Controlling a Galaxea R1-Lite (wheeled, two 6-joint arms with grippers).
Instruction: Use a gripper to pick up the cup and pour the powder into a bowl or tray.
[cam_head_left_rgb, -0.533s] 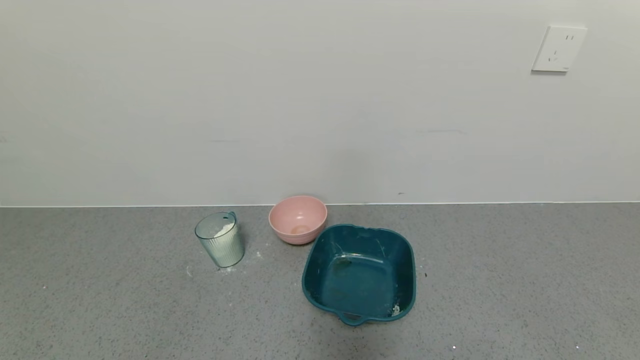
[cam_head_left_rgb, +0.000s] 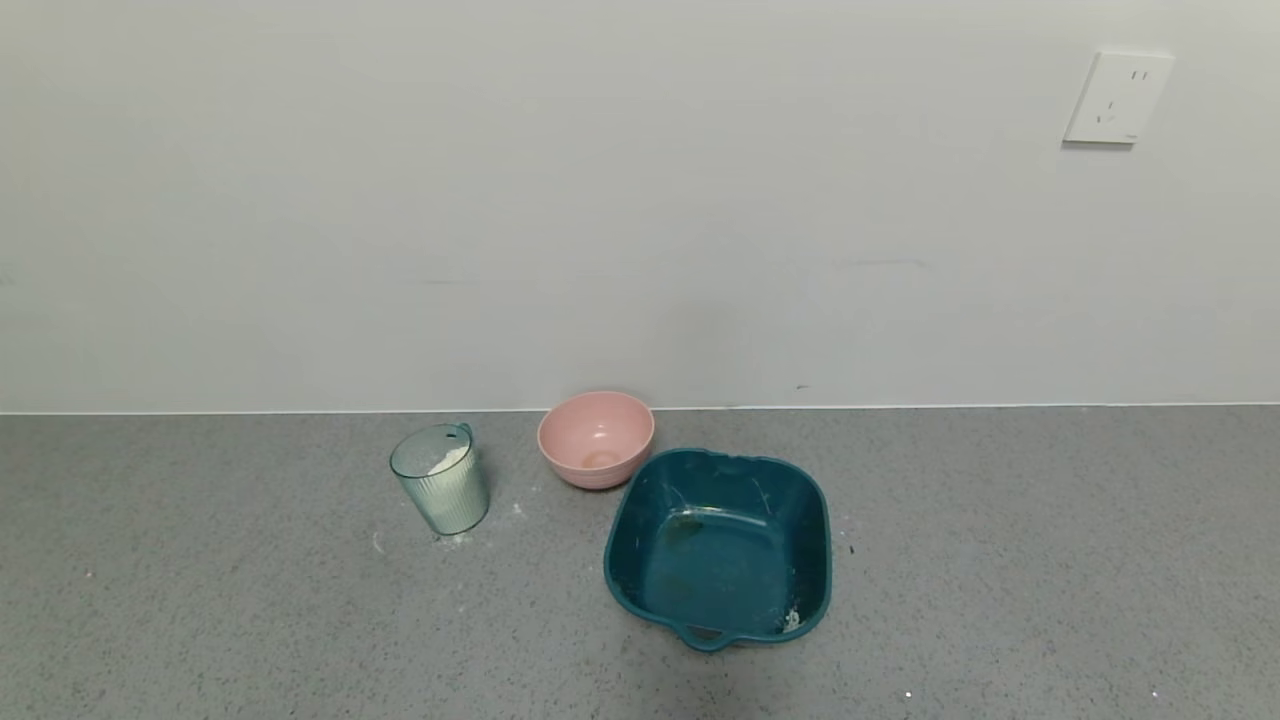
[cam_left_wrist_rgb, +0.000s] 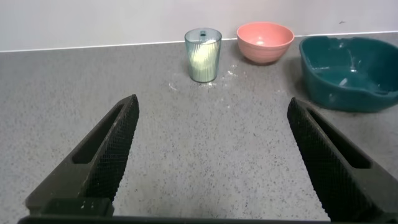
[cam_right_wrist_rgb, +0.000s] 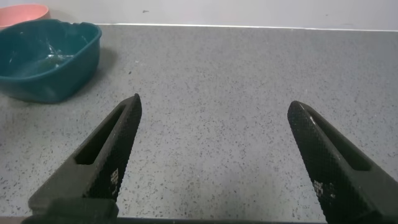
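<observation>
We see the cup (cam_head_left_rgb: 440, 492) upright near the counter's (cam_head_left_rgb: 1000, 560) back edge, left of centre, powder (cam_head_left_rgb: 447, 461) inside; tray (cam_head_left_rgb: 718, 545) at centre, pink bowl (cam_head_left_rgb: 596, 438) behind it. Left gripper (cam_left_wrist_rgb: 211, 158) and right gripper (cam_right_wrist_rgb: 214, 158) both wide open, holding nothing, hovering high over the counter

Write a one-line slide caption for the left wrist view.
Open left hand faces the powder-filled cup, with the pink bowl and teal tray beside it.

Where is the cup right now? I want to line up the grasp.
In the head view the cup stands upright on the counter, left of centre, just left of the pink bowl and apart from it, with the teal tray farther right.
</observation>
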